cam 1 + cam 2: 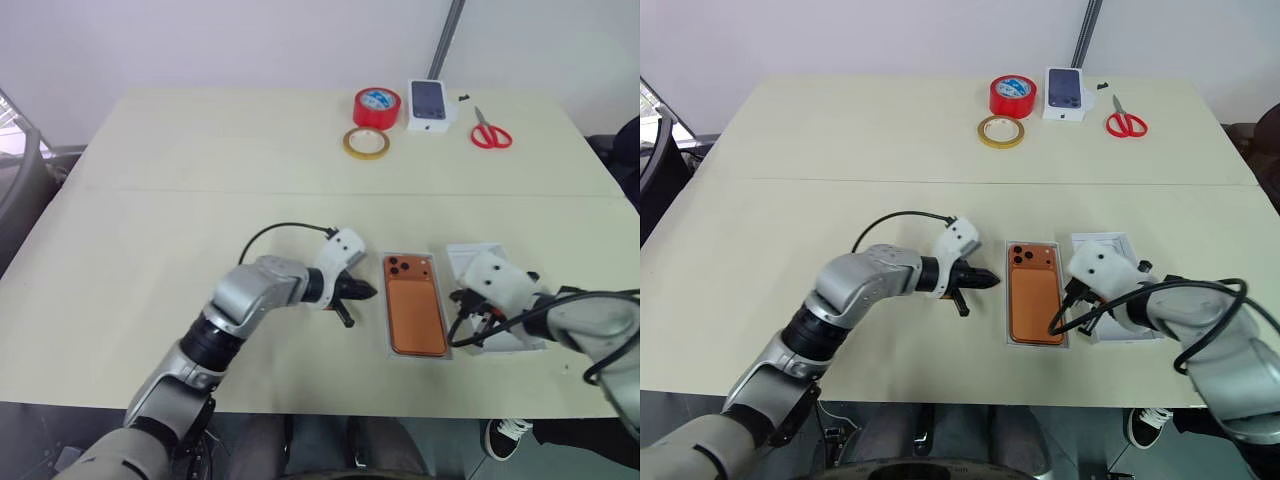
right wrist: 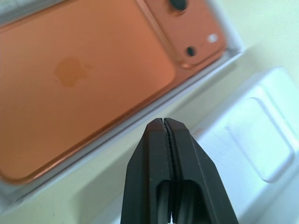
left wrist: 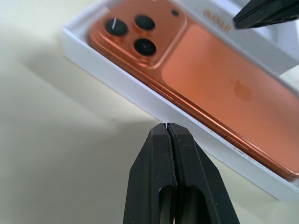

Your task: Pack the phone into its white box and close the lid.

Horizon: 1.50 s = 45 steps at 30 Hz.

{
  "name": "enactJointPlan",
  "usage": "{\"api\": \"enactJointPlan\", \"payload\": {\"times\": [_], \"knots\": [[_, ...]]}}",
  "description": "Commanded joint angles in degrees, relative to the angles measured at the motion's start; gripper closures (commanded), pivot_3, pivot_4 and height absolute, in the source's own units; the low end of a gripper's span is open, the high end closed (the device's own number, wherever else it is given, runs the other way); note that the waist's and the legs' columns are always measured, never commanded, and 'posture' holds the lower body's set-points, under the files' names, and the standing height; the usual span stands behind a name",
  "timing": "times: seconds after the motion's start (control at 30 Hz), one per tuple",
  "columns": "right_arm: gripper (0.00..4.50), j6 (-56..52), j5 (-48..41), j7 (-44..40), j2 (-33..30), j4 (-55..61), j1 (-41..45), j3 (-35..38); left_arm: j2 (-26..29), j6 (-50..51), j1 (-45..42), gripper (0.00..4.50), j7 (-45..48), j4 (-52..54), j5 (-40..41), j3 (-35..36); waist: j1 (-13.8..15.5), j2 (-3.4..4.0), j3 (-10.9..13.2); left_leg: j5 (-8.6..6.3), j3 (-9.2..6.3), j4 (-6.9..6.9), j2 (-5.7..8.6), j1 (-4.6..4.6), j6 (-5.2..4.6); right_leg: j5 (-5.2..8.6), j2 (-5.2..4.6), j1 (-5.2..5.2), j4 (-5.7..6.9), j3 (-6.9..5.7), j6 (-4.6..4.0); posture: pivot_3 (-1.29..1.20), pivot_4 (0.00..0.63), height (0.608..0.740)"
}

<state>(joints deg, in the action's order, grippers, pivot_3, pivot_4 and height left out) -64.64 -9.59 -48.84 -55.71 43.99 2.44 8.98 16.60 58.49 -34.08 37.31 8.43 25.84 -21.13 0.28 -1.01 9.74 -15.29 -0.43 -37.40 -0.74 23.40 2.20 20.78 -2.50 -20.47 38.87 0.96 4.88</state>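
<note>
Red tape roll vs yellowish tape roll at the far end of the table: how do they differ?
The red tape roll is taller with a blue-and-white label on top; the yellowish tape roll is thin and low, its open centre showing the table. Red sits farther back, beside the small white box; yellowish sits nearer. Both lie flat.

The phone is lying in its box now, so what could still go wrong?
1. The phone lies in the white box, but no lid is on it yet, so a bump could tip it out.
2. The left gripper and right gripper sit shut at either side of the box, so a stray swing might shove it.
3. The white piece beside the box is partly under the right arm and could get dragged.
</note>
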Motion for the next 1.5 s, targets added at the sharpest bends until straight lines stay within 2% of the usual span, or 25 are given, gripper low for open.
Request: {"api": "enactJointPlan", "payload": {"times": [0.03,0.13,0.37,0.53,0.63,0.73,0.83,0.97,1.03,1.13,1.23,1.3,1.33,1.37,1.5], "knots": [[3.62,-6.7,-5.5,-1.7,0.1,1.0,2.0,5.9,4.4,-1.2,3.6,4.50,2.6,8.2,2.3,4.0,-0.2,0.00,0.0,0.00,0.01,0.00,-0.02,-0.01,0.00,0.00,0.00,0.00,0.00,0.00,0.00,0.00,0.150,0.740],[2.21,-14.8,-7.5,1.1,1.7,-0.8,4.4,5.6,9.9,-7.8,8.4,4.50,6.5,13.3,1.6,5.3,-0.1,0.02,0.0,0.00,0.00,0.00,-0.03,-0.03,0.00,0.00,-0.01,0.02,0.01,0.00,0.00,0.00,0.150,0.740],[2.21,-25.0,-9.4,7.7,6.4,-5.8,9.2,3.9,14.2,-26.0,15.4,4.50,12.9,15.5,-0.8,8.9,0.4,0.06,0.0,-0.03,0.03,-0.02,0.01,-0.01,-0.06,0.00,-0.10,0.03,-0.02,-0.01,-0.01,0.00,0.150,0.740],[2.21,-27.7,-9.1,13.0,9.9,-9.8,10.7,3.0,15.0,-29.3,16.3,4.50,14.1,15.4,-1.3,8.6,0.3,0.06,0.0,-0.05,0.05,0.01,0.01,0.00,-0.08,0.01,-0.09,0.01,-0.03,0.00,-0.02,0.00,0.150,0.740],[3.04,-27.9,-10.1,15.0,10.9,-10.0,11.0,3.1,14.9,-30.6,16.9,4.50,14.2,15.5,-2.0,8.1,0.3,0.08,0.0,-0.06,0.05,0.02,0.01,-0.02,-0.10,0.01,-0.06,0.02,-0.02,0.01,-0.02,0.00,0.150,0.740],[4.45,-27.9,-11.5,16.8,11.5,-9.9,11.3,4.3,15.1,-31.9,17.6,4.50,14.7,15.9,-2.3,7.9,0.2,0.08,0.0,-0.06,0.05,0.02,0.00,-0.01,-0.10,0.01,-0.05,0.01,-0.02,0.00,-0.01,0.00,0.150,0.740],[4.45,-27.9,-13.6,18.3,11.2,-9.3,11.9,6.3,15.4,-32.8,18.2,4.50,15.6,16.3,-1.9,8.4,0.2,0.08,0.0,-0.06,0.05,0.02,0.00,-0.01,-0.11,0.00,-0.05,0.01,-0.01,0.01,-0.01,0.00,0.150,0.740],[4.45,-27.9,-19.9,19.4,12.3,-9.8,16.7,12.3,15.8,-33.8,18.4,4.50,14.6,14.9,-2.8,10.0,-0.1,0.12,0.0,-0.06,0.06,0.02,0.00,-0.01,-0.11,0.00,-0.05,-0.01,0.01,0.01,-0.01,0.00,0.150,0.740],[4.45,-27.9,-26.0,20.7,13.7,-11.1,20.6,15.9,15.7,-33.9,18.3,4.50,13.6,13.3,-2.2,12.4,-0.3,0.12,0.0,-0.07,0.07,0.03,-0.02,-0.02,-0.11,0.00,-0.03,-0.02,0.04,0.02,-0.01,0.00,0.150,0.740],[4.45,-27.9,-42.1,25.8,18.0,-14.5,27.7,20.5,15.5,-33.9,17.4,4.50,12.0,9.9,-1.6,16.1,-1.1,0.12,0.0,-0.06,0.07,0.05,-0.06,-0.03,-0.11,0.00,0.00,-0.03,0.06,0.01,-0.01,0.00,0.150,0.740],[4.45,-27.9,-61.6,38.9,25.2,-19.9,32.7,22.1,16.0,-35.4,17.0,4.50,12.0,7.2,-3.0,17.4,-1.3,0.11,0.0,-0.07,0.08,0.08,-0.10,-0.03,-0.12,0.00,0.02,-0.04,0.06,0.01,-0.01,0.00,0.150,0.740],[4.45,-11.6,-90.7,59.0,21.4,-21.8,28.6,11.7,16.2,-36.4,16.6,4.50,11.9,5.7,-3.5,18.1,-1.1,0.12,0.0,-0.07,0.10,0.08,-0.11,0.00,-0.11,0.00,0.02,-0.06,0.07,0.01,-0.01,0.00,0.150,0.740],[4.45,-5.2,-98.9,65.5,21.3,-21.2,26.8,7.4,16.2,-36.7,16.5,4.50,11.9,5.2,-3.7,18.3,-1.0,0.09,0.0,-0.07,0.10,0.08,-0.12,0.06,-0.12,0.00,-0.02,-0.10,0.06,-0.01,-0.01,0.00,0.150,0.740],[4.45,-0.2,-102.9,69.5,22.1,-19.9,25.2,4.0,16.3,-37.0,16.4,4.50,11.9,4.9,-3.7,18.4,-1.1,0.04,0.1,-0.08,0.08,0.00,-0.11,0.11,-0.17,0.00,-0.06,-0.09,0.05,-0.08,-0.01,0.00,0.150,0.740],[4.45,13.3,-103.4,79.0,31.9,-12.0,18.3,-5.0,16.1,-37.4,16.1,4.50,11.6,4.2,-4.2,18.8,-1.4,0.03,0.1,-0.13,0.13,-0.17,-0.10,0.14,-0.25,-0.01,-0.07,-0.08,0.08,-0.04,0.01,0.00,0.150,0.740]]}}
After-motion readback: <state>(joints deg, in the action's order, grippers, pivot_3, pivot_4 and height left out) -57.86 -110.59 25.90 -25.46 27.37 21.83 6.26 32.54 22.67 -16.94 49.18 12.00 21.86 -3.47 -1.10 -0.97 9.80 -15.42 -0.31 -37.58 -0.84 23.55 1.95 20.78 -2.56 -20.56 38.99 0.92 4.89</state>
